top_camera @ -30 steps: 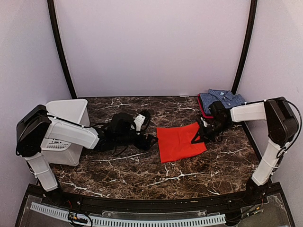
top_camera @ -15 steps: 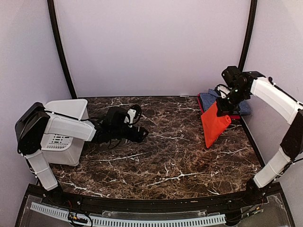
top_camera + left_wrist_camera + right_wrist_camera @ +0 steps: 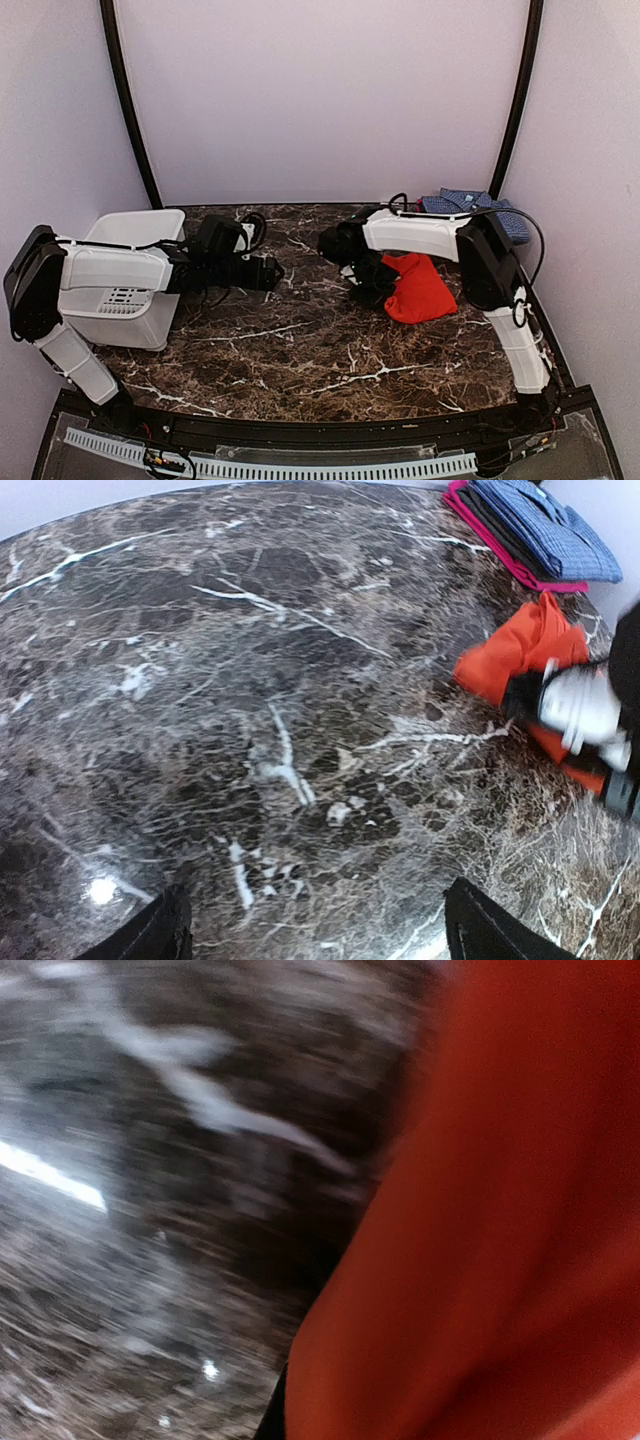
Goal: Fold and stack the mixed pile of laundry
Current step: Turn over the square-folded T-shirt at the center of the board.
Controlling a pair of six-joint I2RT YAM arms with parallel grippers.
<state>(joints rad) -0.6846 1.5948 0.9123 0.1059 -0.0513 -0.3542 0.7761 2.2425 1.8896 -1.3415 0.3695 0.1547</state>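
The bright orange-red shirt [image 3: 422, 290] lies bunched on the marble table right of centre, and shows too in the left wrist view [image 3: 520, 650]. My right gripper [image 3: 386, 290] is at its left edge, shut on the cloth. In the blurred right wrist view the orange-red shirt [image 3: 500, 1220] fills the right side and hides the fingers. The blue-and-white checked shirt [image 3: 482, 205] lies folded at the back right corner [image 3: 545, 525]. My left gripper [image 3: 270, 272] hovers over bare marble left of centre, open [image 3: 320, 920], nothing between its fingers.
A white slotted basket [image 3: 140, 300] stands at the left edge beside the left arm. Under the checked shirt lie a dark folded item and a pink one [image 3: 515, 558]. The right arm's white forearm [image 3: 415, 232] spans the back right of the table.
The right arm swung down and left from the back right corner, bringing the hanging orange-red shirt onto the table in a bunch. The left gripper drew back to the left.
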